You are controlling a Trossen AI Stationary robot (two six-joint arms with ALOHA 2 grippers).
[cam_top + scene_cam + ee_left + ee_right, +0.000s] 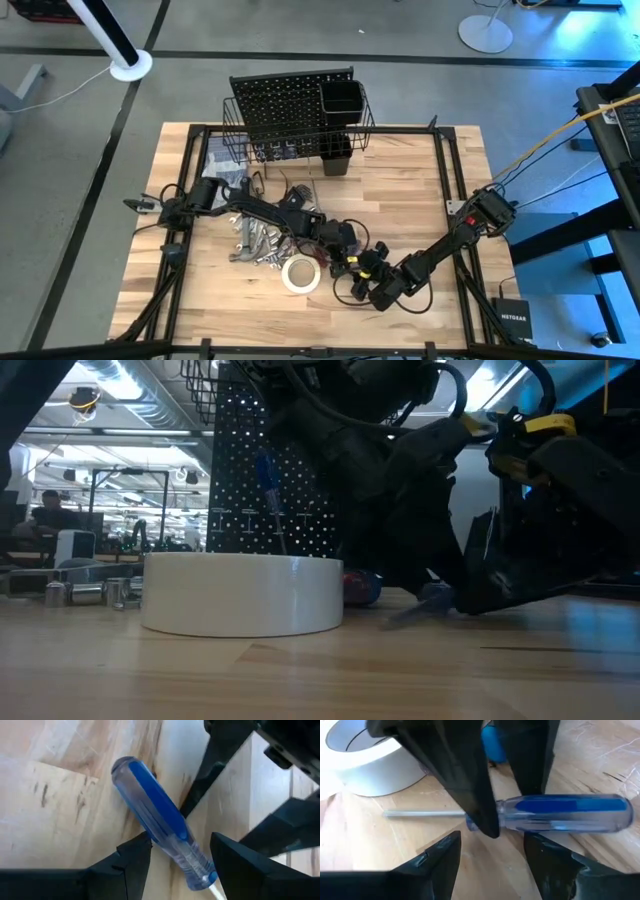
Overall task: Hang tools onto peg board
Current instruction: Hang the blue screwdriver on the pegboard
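A blue-handled screwdriver (160,820) lies flat on the table, its shaft (422,813) pointing toward the white tape roll (300,273). My left gripper (180,855) is open and points down, one finger on each side of the handle near its shaft end; it also shows in the right wrist view (502,795). My right gripper (492,850) is open and empty, close in front of the same screwdriver. Silver wrenches (255,240) lie left of the tape. The black peg board (290,105) stands at the far edge, with a blue screwdriver (268,490) hanging on it. My left gripper stands astride the handle's shaft end (192,862), fingers coming from above and lying across the handle. One finger (137,855) meets the handle's side. I cannot tell whether the other finger (230,865) touches it. The screwdriver lies flat on the table.
A wire basket (240,125) and a black square cup (342,100) hang on the peg board. Another red and blue tool end (360,588) lies behind the tape roll. Small metal pieces (90,592) lie to the left. The two grippers are crowded together.
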